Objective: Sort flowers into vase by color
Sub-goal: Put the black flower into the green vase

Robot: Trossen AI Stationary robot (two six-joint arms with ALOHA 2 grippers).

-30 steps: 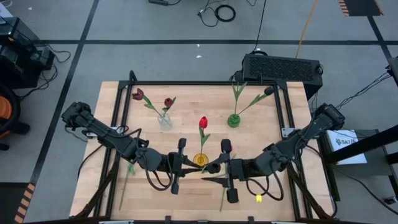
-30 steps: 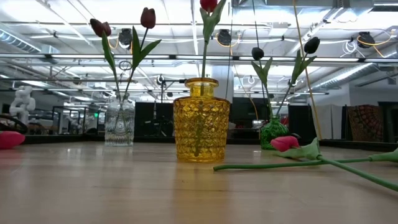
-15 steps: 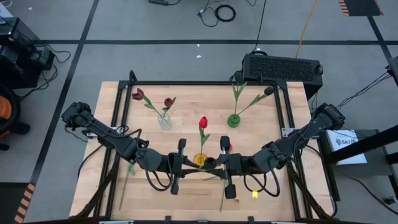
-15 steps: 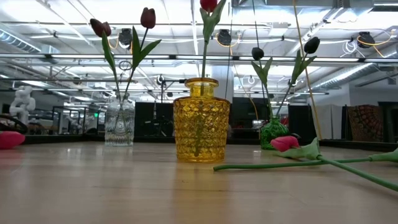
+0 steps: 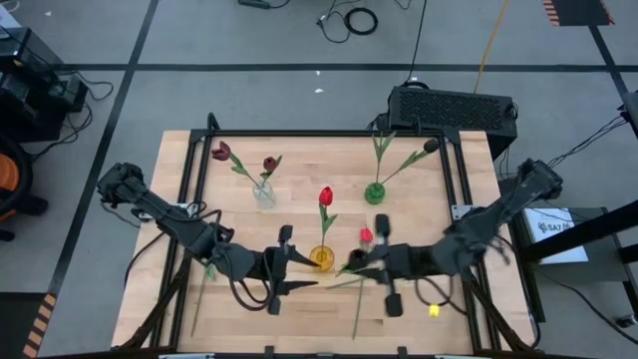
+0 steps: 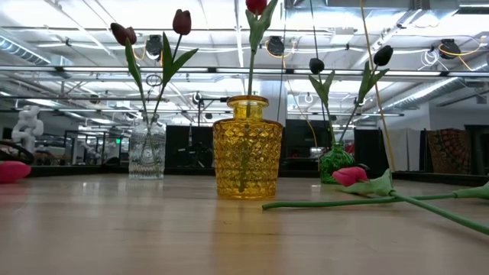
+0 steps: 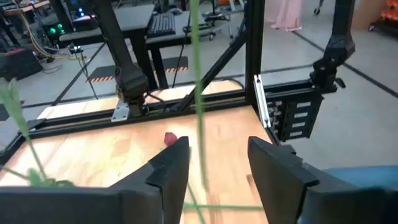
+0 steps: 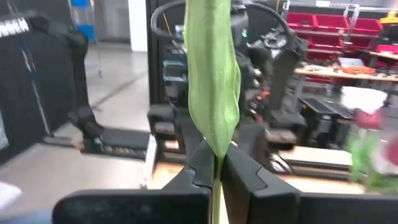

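While the right gripper (image 5: pixel 371 261) sits just right of centre in the overhead frame, we see its fingers clamped on the green stem of a dark tulip (image 5: pixel 366 236). Its wrist camera shows a broad leaf (image 8: pixel 213 68) rising straight out of the closed fingers. Left of centre, the left gripper (image 5: pixel 291 285) has its fingers apart, and its own camera shows a thin stem (image 7: pixel 199 106) running between them without being pinched, so we judge the flower now hangs on the right grip alone. One red tulip (image 5: pixel 325 196) already stands in the yellow vase. Two maroon tulips (image 5: pixel 221 152) fill the clear vase (image 5: pixel 263 193) toward the upper left, and two dark ones (image 5: pixel 431 146) the green vase (image 5: pixel 375 192) toward the upper right. More stems (image 5: pixel 356 317) lie along the lower edge of the table (image 5: pixel 299 150). We think the thin stem could twist or slip in the pinch, or the leaf could catch the vase rim and tip it
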